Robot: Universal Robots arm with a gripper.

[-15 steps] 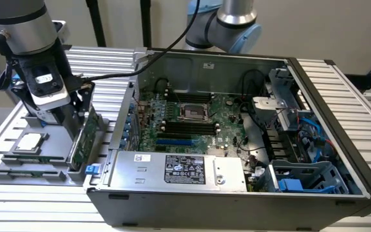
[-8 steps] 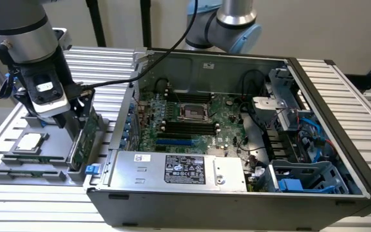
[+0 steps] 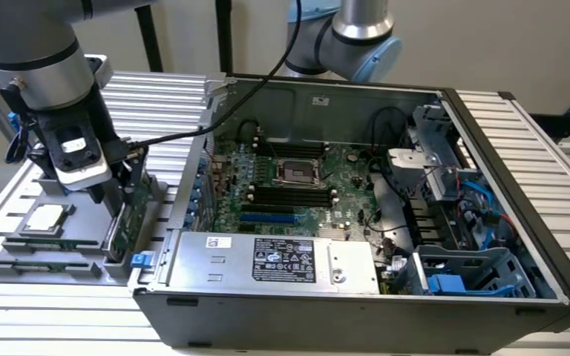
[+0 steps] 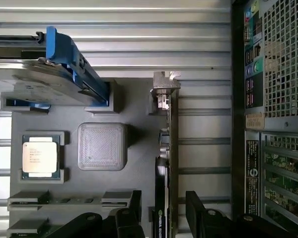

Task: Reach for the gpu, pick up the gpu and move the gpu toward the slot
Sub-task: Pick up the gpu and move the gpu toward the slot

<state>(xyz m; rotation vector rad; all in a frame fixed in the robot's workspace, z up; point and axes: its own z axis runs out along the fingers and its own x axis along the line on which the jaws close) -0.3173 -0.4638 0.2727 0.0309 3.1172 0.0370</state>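
1. The gripper (image 4: 165, 210) hangs over the grey tray (image 4: 139, 168), at the tray's edge nearest the computer case (image 4: 237, 99).
2. Its 2 dark fingers (image 4: 197, 213) are spread, 1 on each side of the gpu (image 4: 173, 148). The wrist view shows a narrow gap between each finger and the card, so nothing is pinched.
3. The gpu stands on its long edge in a slot along that same edge of the tray. Its silver bracket (image 4: 165, 89) is at the end farthest from the fingers.
4. In the exterior view the gripper (image 3: 116, 194) reaches down over the green gpu (image 3: 127, 219), which sits upright in the tray (image 3: 77, 226).
5. A square silver processor (image 4: 39, 157) lies flat in a pocket on the side of the tray away from the case, well apart from the gpu.
6. A raised grey square block (image 4: 102, 146) sits on the tray between the processor and the gpu.
7. A silver hard drive (image 4: 35, 82) with blue rails rests at one end of the tray.
8. The case (image 3: 364, 319) lies open just beside the tray, with its green board exposed.
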